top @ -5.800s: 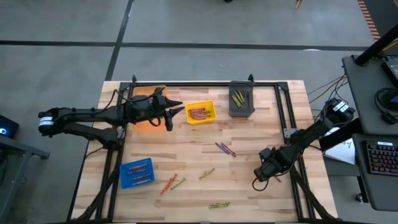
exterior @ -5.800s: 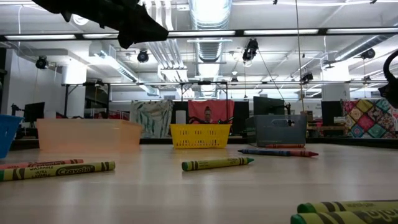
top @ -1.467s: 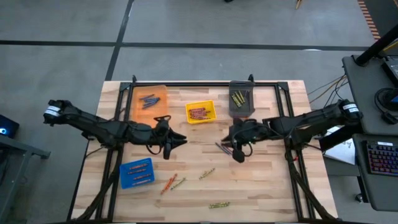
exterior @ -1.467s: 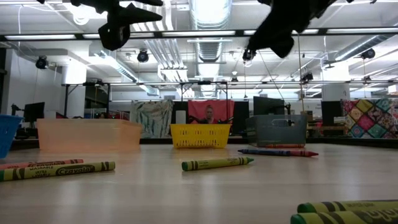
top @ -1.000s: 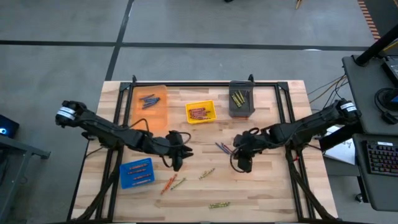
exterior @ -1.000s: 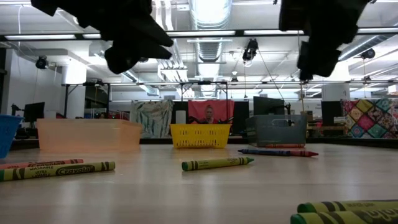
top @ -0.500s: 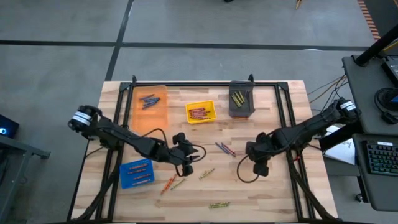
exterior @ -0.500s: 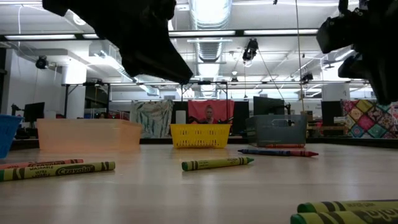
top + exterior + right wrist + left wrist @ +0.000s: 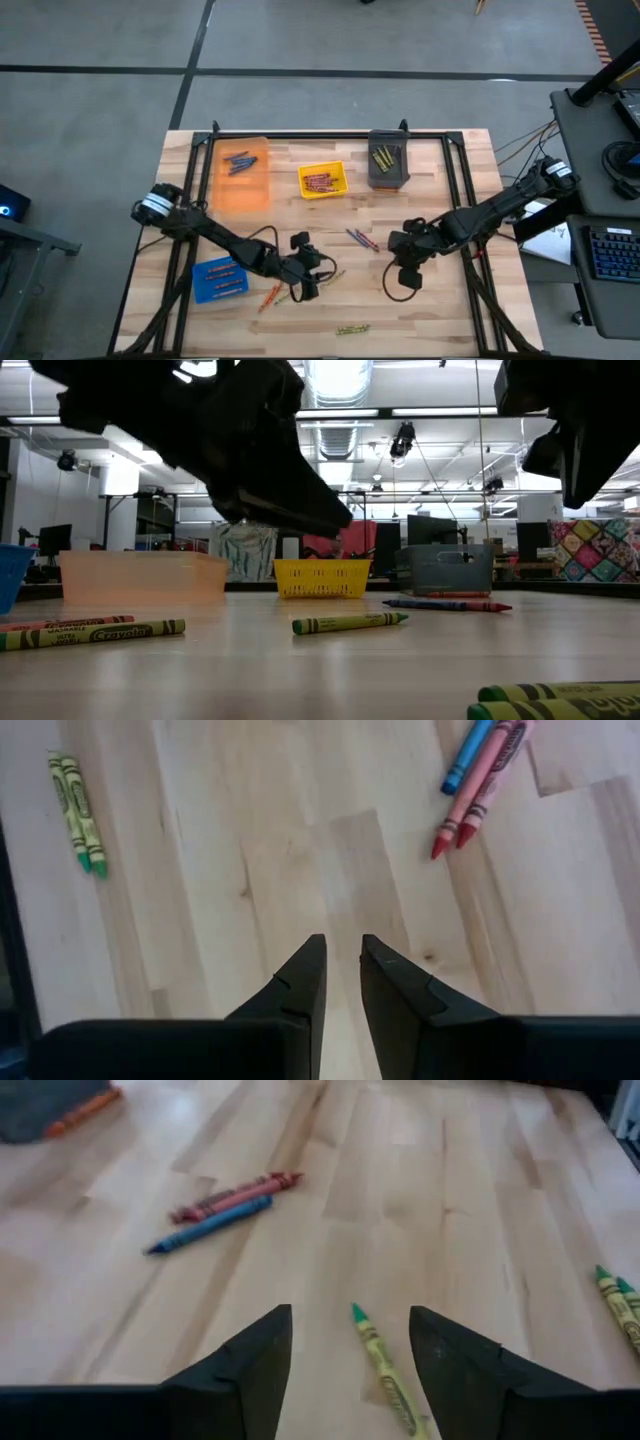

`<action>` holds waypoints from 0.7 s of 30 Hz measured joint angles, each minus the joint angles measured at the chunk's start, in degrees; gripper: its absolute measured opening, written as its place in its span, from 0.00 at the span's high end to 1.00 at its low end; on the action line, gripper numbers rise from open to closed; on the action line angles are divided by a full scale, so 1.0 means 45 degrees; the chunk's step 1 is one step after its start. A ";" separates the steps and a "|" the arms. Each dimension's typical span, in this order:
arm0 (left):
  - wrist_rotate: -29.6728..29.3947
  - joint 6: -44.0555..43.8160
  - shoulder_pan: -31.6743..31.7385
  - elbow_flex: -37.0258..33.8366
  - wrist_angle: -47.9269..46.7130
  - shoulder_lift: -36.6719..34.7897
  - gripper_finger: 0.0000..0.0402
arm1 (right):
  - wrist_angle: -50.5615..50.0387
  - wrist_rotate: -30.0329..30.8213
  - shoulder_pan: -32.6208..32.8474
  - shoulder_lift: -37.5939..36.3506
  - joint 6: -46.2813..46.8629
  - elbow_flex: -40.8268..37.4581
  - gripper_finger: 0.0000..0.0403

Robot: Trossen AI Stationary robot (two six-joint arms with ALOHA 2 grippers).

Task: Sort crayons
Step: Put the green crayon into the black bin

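My left gripper (image 9: 350,1315) is open and hangs low over the wood table near its front middle (image 9: 316,278). A green crayon (image 9: 385,1370) lies flat on the table, its tip between the two fingers, which do not touch it. A blue crayon (image 9: 208,1225) and two red ones (image 9: 235,1195) lie beyond it. My right gripper (image 9: 342,942) points down over bare wood right of centre (image 9: 405,278), with a narrow gap between its fingers and nothing in it. Two green crayons (image 9: 78,810) lie side by side near the front edge.
An orange bin (image 9: 243,175), a yellow bin (image 9: 322,181) and a grey bin (image 9: 388,160) stand along the far edge, and a blue bin (image 9: 219,279) stands at the near left; each holds crayons. An orange and a green crayon (image 9: 278,295) lie beside the blue bin.
My left gripper has swung toward the table's near edge and to the right, and has come down low over the green crayon. My right gripper has drifted a little to the left, closer to the blue and red crayons. No crayon has moved.
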 joint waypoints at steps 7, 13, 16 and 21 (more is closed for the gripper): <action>-0.0192 -0.0993 -0.0539 0.0256 0.0321 0.1220 0.54 | -0.0008 0.0689 0.0819 0.0000 0.0276 -0.0010 0.87; -0.0453 -0.0927 -0.0862 0.1244 0.0026 0.2202 0.55 | 0.0196 0.1737 0.1670 0.0005 0.0658 -0.0010 0.87; -0.0692 -0.1027 -0.0862 0.1626 -0.0565 0.2664 0.55 | 0.0321 0.2241 0.2064 0.0005 0.0805 -0.0010 0.87; -0.0900 -0.1385 -0.0887 0.1937 -0.0782 0.3159 0.55 | 0.0319 0.2925 0.2630 0.0005 0.1048 -0.0010 0.87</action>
